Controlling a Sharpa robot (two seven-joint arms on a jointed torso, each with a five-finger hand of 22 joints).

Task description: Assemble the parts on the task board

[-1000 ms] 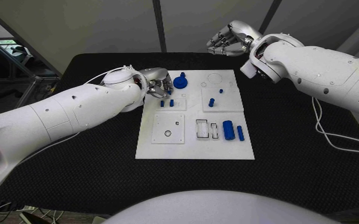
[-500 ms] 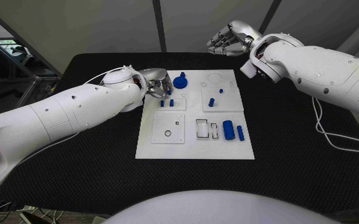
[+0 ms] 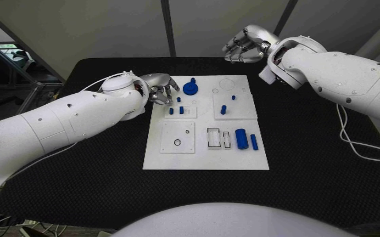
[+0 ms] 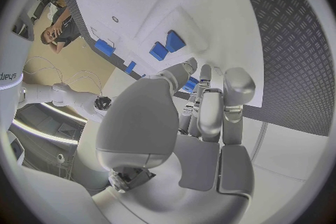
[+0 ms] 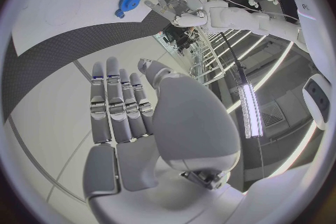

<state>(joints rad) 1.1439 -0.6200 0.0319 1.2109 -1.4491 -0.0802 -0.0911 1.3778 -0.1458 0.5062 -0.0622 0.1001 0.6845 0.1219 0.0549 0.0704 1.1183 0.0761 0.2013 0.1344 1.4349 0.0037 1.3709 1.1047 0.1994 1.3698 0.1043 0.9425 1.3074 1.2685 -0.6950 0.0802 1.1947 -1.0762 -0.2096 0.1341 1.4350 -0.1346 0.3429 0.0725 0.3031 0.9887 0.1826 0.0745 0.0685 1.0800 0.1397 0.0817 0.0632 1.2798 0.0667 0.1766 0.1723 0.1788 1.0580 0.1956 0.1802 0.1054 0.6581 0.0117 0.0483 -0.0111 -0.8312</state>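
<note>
Head view shows the task board (image 3: 206,160) lying in the middle of the black table (image 3: 317,154), its long axis running from 12 to 6 o'clock. On it, the blue gear (image 3: 190,88) sits near the 11 o'clock corner, two small blue pegs (image 3: 175,111) stand just below it, and a fat blue cylinder (image 3: 241,138) with a thinner blue pin (image 3: 254,141) beside it lie toward 4 o'clock, both pointing along the board's length. Since a second ago my left hand (image 3: 161,88) has shifted slightly toward 9 o'clock, at the board's 9 o'clock edge, and my right hand (image 3: 245,45) has edged a little to 3 o'clock, beyond the table's far edge. My left fingers (image 4: 210,106) are loosely curled and apart, hovering over the board's edge near the pegs, holding nothing that I can see. My right fingers (image 5: 115,106) lie straight, side by side, gripping nothing
</note>
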